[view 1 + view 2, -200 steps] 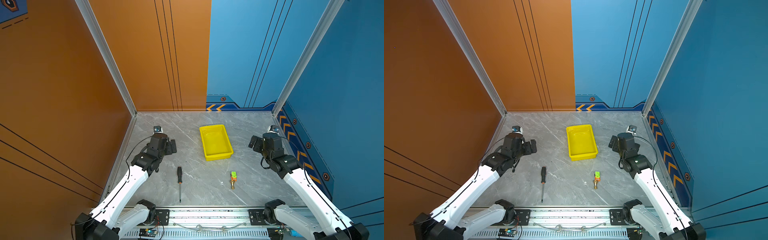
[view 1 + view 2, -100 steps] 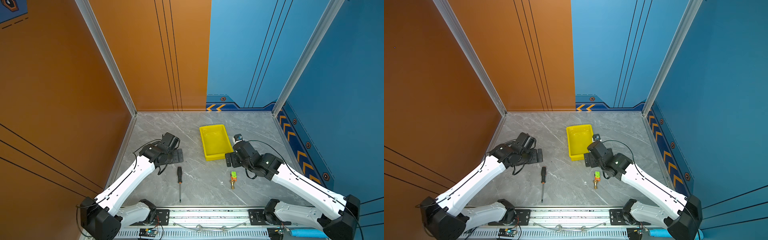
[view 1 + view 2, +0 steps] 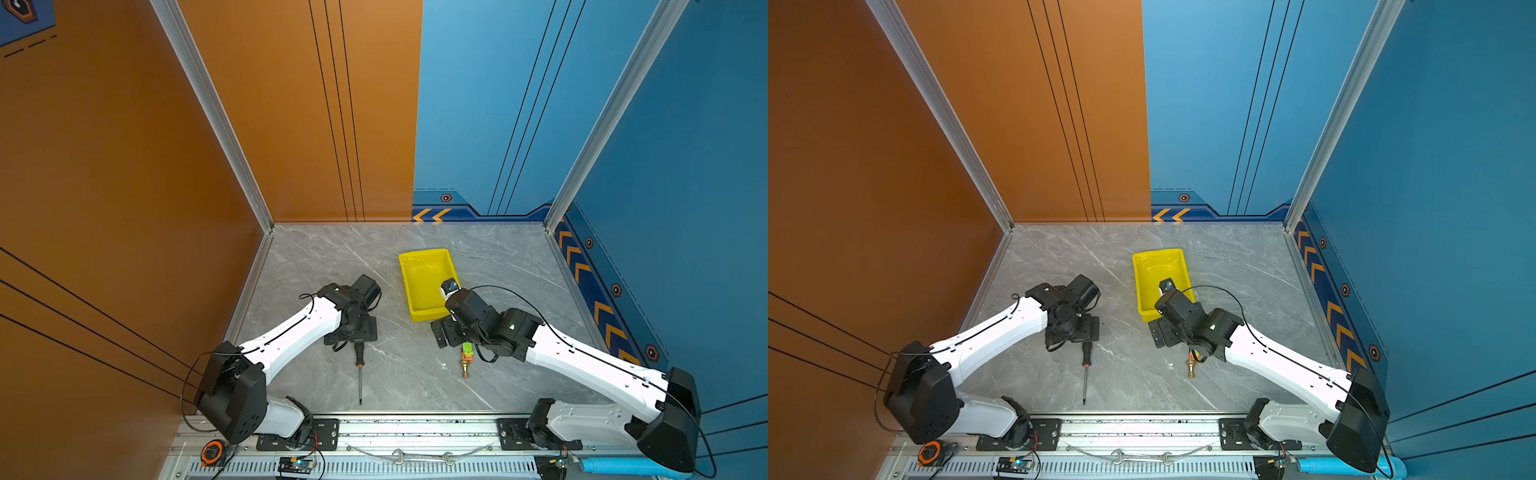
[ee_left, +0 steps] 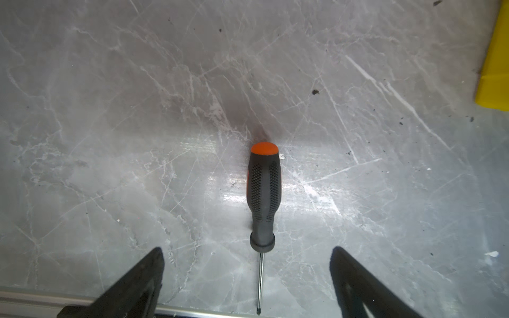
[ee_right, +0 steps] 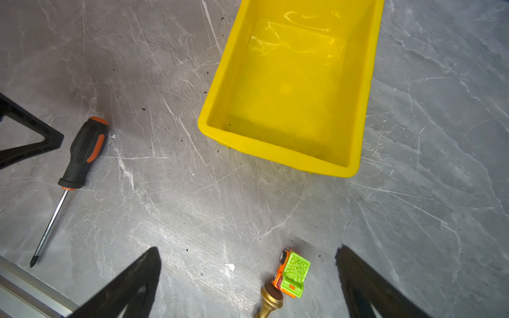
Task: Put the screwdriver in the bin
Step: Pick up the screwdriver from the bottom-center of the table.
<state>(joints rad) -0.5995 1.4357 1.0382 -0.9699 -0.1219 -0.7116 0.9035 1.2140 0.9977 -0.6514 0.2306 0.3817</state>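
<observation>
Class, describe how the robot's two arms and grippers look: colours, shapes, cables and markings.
The left arm and right arm have smooth white shells, black joints and thin black cables looping alongside. The left gripper and right gripper are black, with pointed triangular fingers. No markings are legible.

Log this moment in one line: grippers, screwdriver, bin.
left gripper: open over screwdriver, no grip | right gripper: open, empty | screwdriver: on table | bin: empty

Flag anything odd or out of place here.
Nothing spilled or damaged. The screwdriver lies flat on the table; the bin sits upright, empty. Minor: dark specks dot the table, and a wrench lies on the front rail, off the table.
</observation>
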